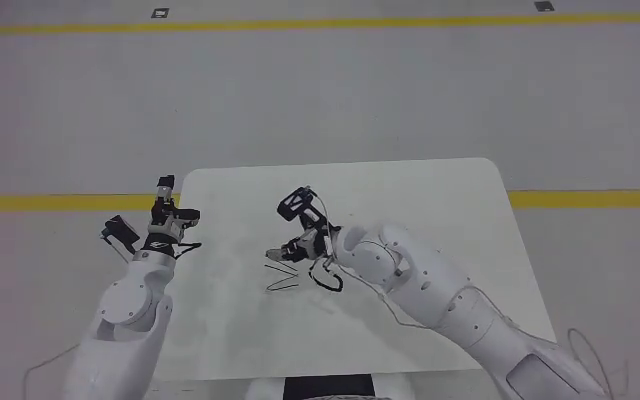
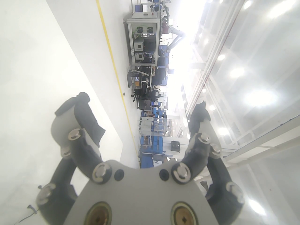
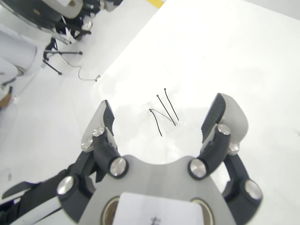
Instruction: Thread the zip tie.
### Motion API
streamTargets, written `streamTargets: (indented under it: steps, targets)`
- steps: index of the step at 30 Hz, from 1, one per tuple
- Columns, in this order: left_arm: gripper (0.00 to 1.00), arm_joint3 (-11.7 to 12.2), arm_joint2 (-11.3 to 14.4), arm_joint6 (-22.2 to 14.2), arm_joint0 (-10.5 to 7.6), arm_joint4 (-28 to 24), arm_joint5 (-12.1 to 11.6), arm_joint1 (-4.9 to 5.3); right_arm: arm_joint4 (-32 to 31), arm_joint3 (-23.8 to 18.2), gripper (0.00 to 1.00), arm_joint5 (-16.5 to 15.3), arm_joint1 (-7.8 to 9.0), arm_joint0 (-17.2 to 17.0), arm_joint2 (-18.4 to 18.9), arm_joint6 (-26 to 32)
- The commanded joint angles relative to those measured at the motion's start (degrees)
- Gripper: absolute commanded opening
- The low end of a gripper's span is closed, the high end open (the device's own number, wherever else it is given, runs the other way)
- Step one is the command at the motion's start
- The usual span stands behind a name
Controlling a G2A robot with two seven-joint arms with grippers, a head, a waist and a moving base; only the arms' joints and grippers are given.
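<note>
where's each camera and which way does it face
Top view: overhead on the robot, looking down at the table; left tool, right tool.
Left wrist view: left wrist, facing past the table edge into the room; open left tool.
Right wrist view: right wrist, facing down at the zip ties; open right tool.
Shared: top and right wrist views show the zip ties.

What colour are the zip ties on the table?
Black zip ties, clearest in the right wrist view.

My right gripper [image 3: 162,98] hangs spread above the zip ties [image 3: 166,110], with a free drop straight down. The left gripper [image 2: 141,99] sits at the tabletop's [image 1: 420,200] left edge, well apart. I have passing room toward the far and right edges.
</note>
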Motion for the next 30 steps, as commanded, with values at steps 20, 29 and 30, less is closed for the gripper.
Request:
streamTargets:
  steps: [20,29,30]
  targets:
    - [1.00,0.00,0.00,0.00,0.00,0.00,0.00,0.00,1.63,11.57,1.00,-5.73,-6.18,9.41,-11.63,8.70]
    - [1.00,0.00,0.00,0.00,0.00,0.00,0.00,0.00,-8.22,7.59,1.00,-0.68,-7.68,9.48,-16.53,13.97]
    - [1.00,0.00,0.00,0.00,0.00,0.00,0.00,0.00,-9.53,7.86,1.00,-0.51,-7.95,9.92,-16.92,14.88]
